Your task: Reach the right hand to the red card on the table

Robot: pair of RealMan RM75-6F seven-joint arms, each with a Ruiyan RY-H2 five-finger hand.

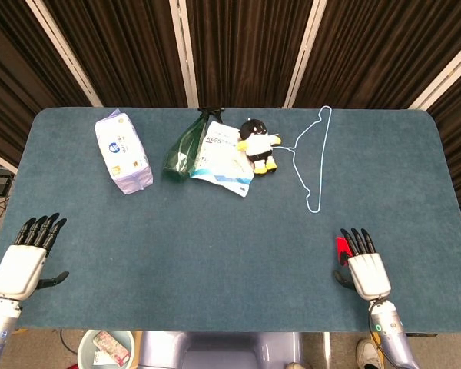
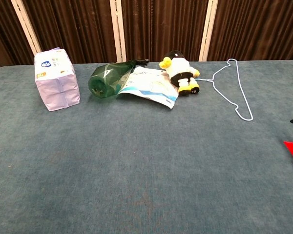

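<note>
Looks like a robot test lab or demo booth, not a home. Bench [image 1: 215,254] covered edge to edge in blue-grey carpet-like fabric. Backdrop of dark pleated curtains [image 1: 238,46] with pale vertical frame bars [image 1: 180,50] enclosing the far side. Unrelated props set out along the far edge: tissue pack [image 1: 123,152], green bag [image 1: 183,148], plush penguin [image 1: 257,144], wire hanger [image 1: 313,157]. Waste bin [image 1: 105,350] on the floor under the near edge.

The head view is looking steeply down on the whole table [image 1: 215,231], while the lower, nearer chest view is looking down at a slant across it, both sharing the far clutter.
</note>
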